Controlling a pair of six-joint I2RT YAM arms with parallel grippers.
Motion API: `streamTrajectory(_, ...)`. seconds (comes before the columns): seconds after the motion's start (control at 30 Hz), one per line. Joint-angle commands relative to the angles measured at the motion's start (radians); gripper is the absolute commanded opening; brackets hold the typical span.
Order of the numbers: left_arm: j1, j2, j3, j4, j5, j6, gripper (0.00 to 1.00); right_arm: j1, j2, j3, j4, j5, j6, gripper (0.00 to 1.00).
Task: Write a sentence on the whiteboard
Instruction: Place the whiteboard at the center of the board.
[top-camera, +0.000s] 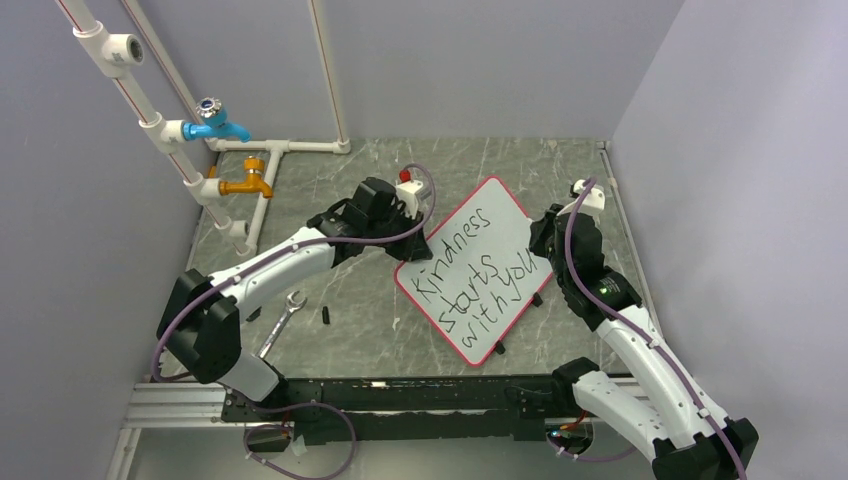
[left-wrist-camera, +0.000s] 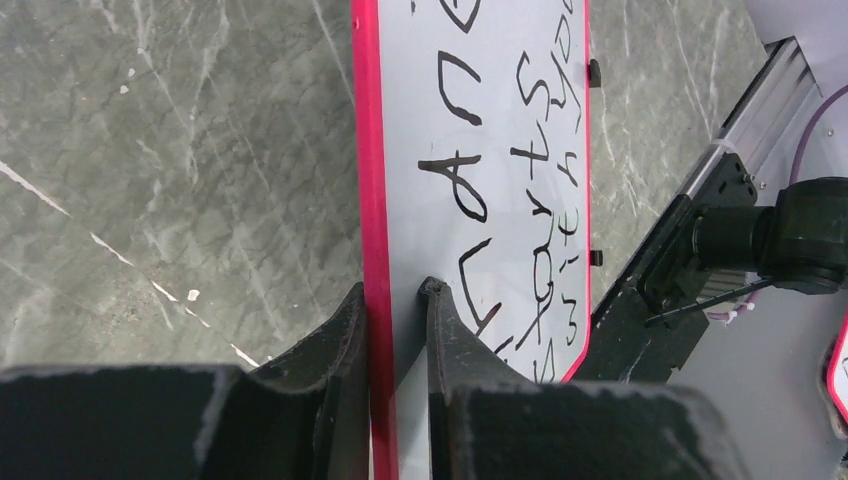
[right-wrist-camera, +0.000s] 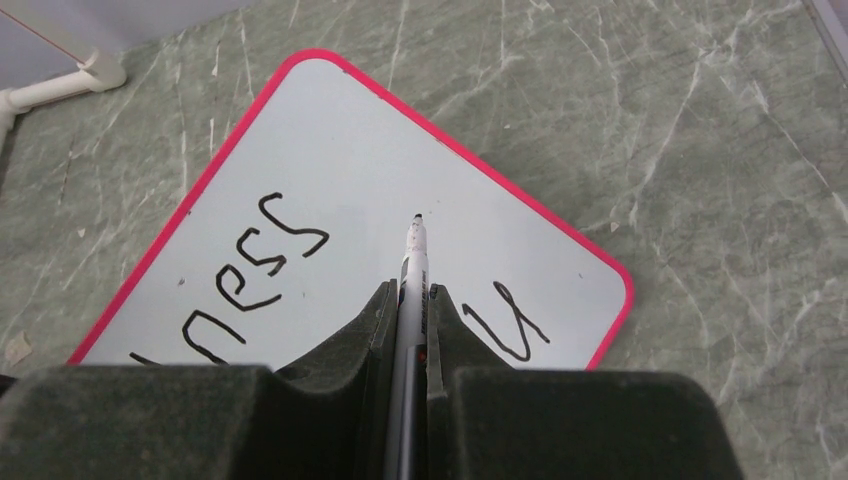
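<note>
In the top view the whiteboard (top-camera: 480, 270) is held up over the grey marbled counter (top-camera: 350, 330) just right of the frame's middle, turned so that one rounded corner points to the upper right and another to the lower edge. The sentence (top-camera: 478, 268) runs across it in three slanted black lines: "Kindness", "starts", "with you".

We see the left gripper (left-wrist-camera: 393, 300) at the board's left edge. In the left wrist view its two dark fingers (left-wrist-camera: 345, 335) stand close together, one on either side of the red rim, closed on the board.

The right gripper (right-wrist-camera: 412, 295) is over the board's right side. It is closed tight around a marker (right-wrist-camera: 415, 255), whose barrel runs up between the fingers with the black tip pointing toward the top of the right wrist frame. The tip sits over bare white surface between the letters "ness" and the "u" of "you"; we cannot tell whether it touches the board.

At the lower left of the top view a wrench (top-camera: 280, 322) lies on the counter with a small black piece (top-camera: 327, 313) just beside it. A blue tap (top-camera: 215, 125) and a yellow tap (top-camera: 248, 185) hang on white pipes at the upper left.
</note>
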Motion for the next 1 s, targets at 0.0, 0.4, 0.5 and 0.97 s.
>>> streamTrajectory(0.0,-0.045,0.065,-0.06,-0.244,-0.036,0.152,0.0,-0.003,-0.02,0.019,0.008,0.032,-0.019,0.0)
streamTrajectory(0.4,-0.059,0.052,0.018,-0.308,-0.1,0.166,0.2,-0.003,-0.002,0.008,0.021,0.037,-0.017,0.0)
streamTrajectory(0.5,-0.06,0.053,0.029,-0.316,-0.114,0.17,0.25,-0.003,0.001,0.008,0.022,0.037,-0.017,0.0)
streamTrajectory(0.97,-0.063,0.026,0.048,-0.309,-0.127,0.183,0.38,-0.002,0.015,0.001,0.029,0.034,-0.014,0.0)
